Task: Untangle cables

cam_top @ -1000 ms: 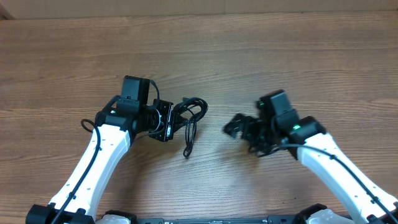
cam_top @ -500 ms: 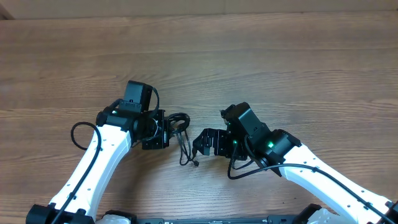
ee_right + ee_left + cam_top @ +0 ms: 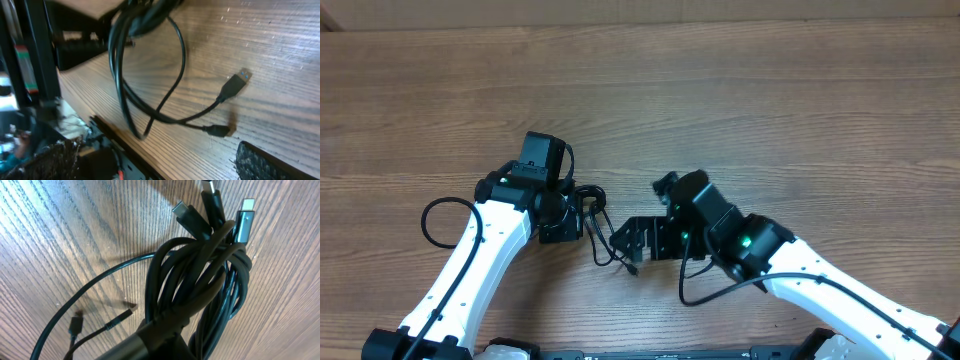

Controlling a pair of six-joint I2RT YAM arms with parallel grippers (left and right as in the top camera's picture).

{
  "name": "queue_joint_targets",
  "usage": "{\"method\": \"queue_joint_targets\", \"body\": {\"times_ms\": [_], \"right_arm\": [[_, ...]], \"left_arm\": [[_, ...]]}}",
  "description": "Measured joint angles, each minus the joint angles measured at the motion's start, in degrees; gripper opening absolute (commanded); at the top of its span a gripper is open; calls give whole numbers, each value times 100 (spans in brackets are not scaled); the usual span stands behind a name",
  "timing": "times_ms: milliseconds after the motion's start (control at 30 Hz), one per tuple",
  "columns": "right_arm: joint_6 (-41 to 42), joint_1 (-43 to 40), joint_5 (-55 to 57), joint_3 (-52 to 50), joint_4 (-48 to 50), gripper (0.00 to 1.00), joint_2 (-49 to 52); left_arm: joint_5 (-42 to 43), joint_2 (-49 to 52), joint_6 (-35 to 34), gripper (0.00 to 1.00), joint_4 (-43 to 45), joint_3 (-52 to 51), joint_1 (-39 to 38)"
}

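Observation:
A bundle of black cables (image 3: 601,228) hangs from my left gripper (image 3: 578,214), which is shut on its coiled part just above the wooden table. In the left wrist view the coils (image 3: 200,275) fill the middle of the frame, with several plugs (image 3: 243,216) sticking out at the top and two loose ends (image 3: 76,325) on the wood. My right gripper (image 3: 636,240) is open and empty, just right of the dangling loops. The right wrist view shows the loops (image 3: 150,75), a USB plug (image 3: 236,83) and a small plug (image 3: 219,131) lying on the table.
The wooden table (image 3: 740,100) has its front edge (image 3: 125,150) close below the loops. The left arm's own cable (image 3: 435,220) loops out to the left. A black frame and clutter (image 3: 40,75) lie beyond the edge.
My right arm has swung left across the table to the cables. My left gripper has drawn the bundle a little left and toward the front edge.

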Motion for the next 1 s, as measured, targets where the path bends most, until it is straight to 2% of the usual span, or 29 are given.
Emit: {"method": "queue_joint_targets", "body": {"times_ms": [200, 400, 633, 833, 1000], "right_arm": [[514, 317, 1078, 0, -363, 100, 4], [780, 317, 1827, 0, -282, 99, 63], [811, 317, 2083, 0, -306, 99, 72], [599, 240, 2205, 22, -560, 100, 70], [306, 321, 2055, 192, -444, 99, 70]], "left_arm": [[94, 0, -173, 4, 0, 0, 0], [350, 0, -267, 5, 0, 0, -190], [363, 0, -269, 4, 7, 0, -363], [-136, 0, -271, 4, -20, 0, -363], [-236, 0, -269, 5, 46, 0, -363]]}}
